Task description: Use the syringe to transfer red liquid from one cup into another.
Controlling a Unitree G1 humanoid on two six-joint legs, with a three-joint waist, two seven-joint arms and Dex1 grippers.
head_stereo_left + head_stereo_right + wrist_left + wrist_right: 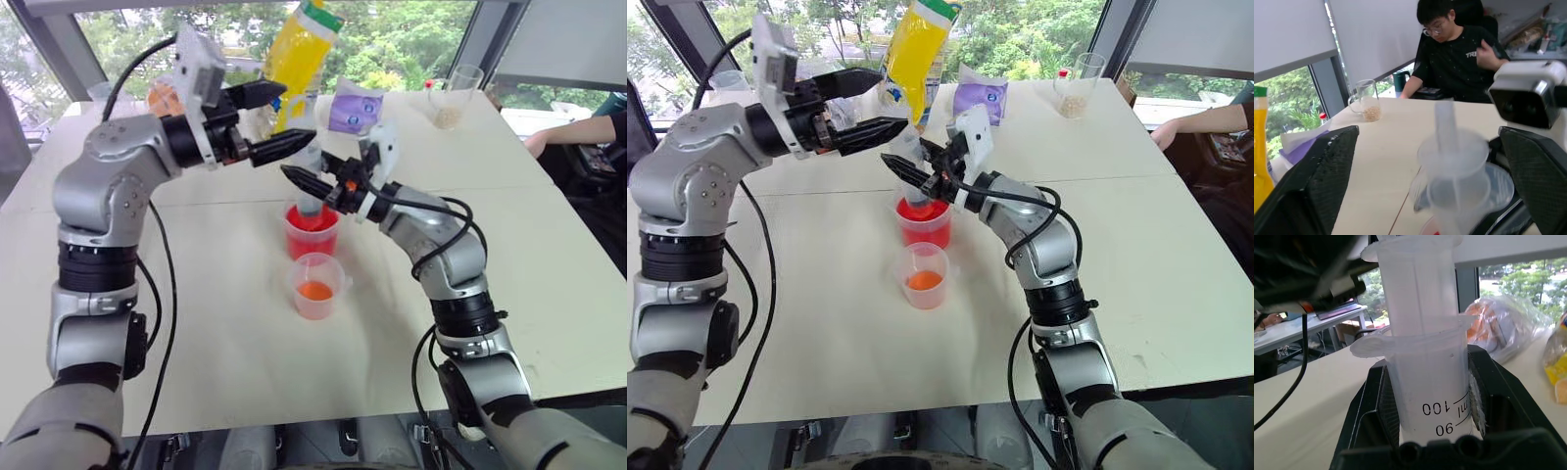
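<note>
The syringe (1422, 357) stands upright with its lower end inside the larger all-red cup (312, 233) at the table's middle. My right gripper (299, 182) is shut on its clear barrel, near the top scale marks. Its white plunger (1452, 156) stands partly drawn out above the barrel. My left gripper (299, 113) is around the plunger top, open, with its fingers (1327, 176) wide on either side. The smaller cup (318, 286), with orange-red liquid at its base, stands just in front of the red cup.
A yellow bottle (299, 49) and a purple tissue pack (355, 108) stand behind the cups. A glass mug with beige grains (449, 103) sits at the far right corner. A person's arm (573, 132) rests at the table's right edge.
</note>
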